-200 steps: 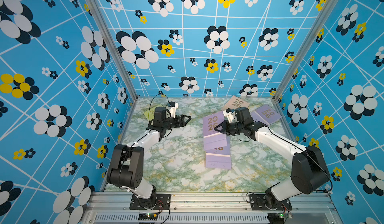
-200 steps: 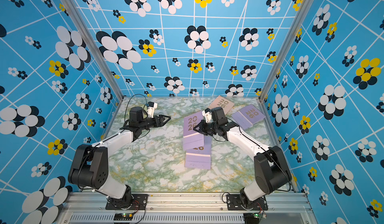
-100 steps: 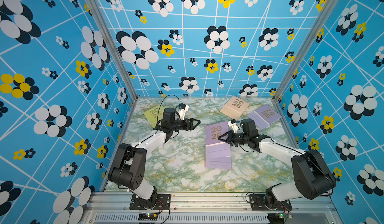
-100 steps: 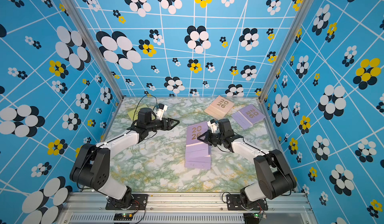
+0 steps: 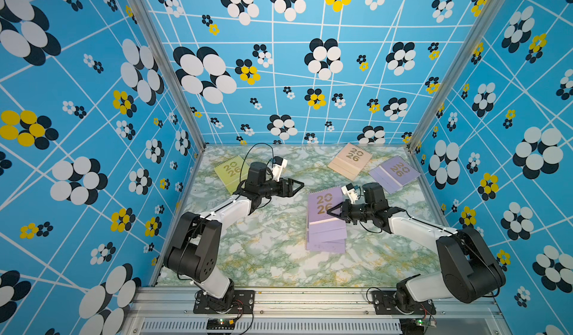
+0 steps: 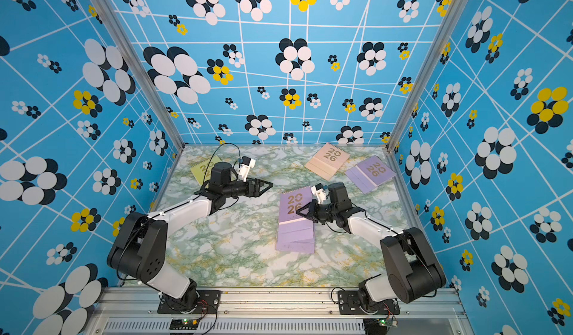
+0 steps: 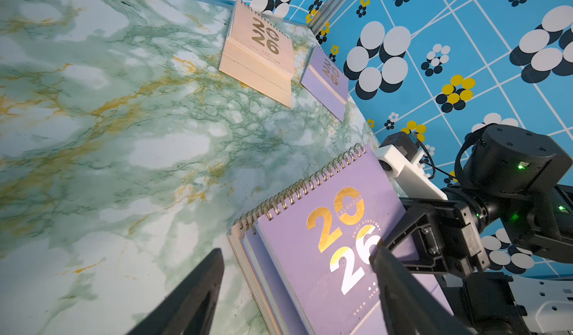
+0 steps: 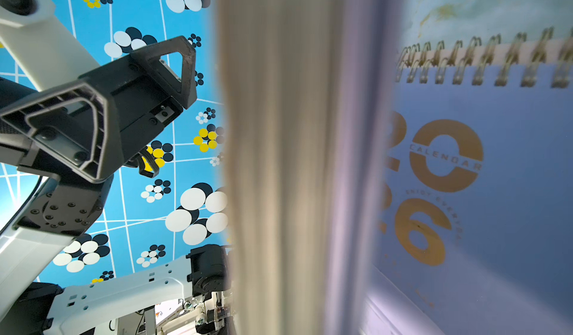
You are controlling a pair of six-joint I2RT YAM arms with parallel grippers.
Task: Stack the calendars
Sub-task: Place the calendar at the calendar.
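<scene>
Roughly halfway: three in the pile, right gripper clamped on its top calendar, left gripper spread empty near it; green calendar, peach calendar, lilac calendar loose beyond it.

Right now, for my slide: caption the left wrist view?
Open left gripper faces the calendar stack as the right gripper pinches its top lilac calendar.
</scene>
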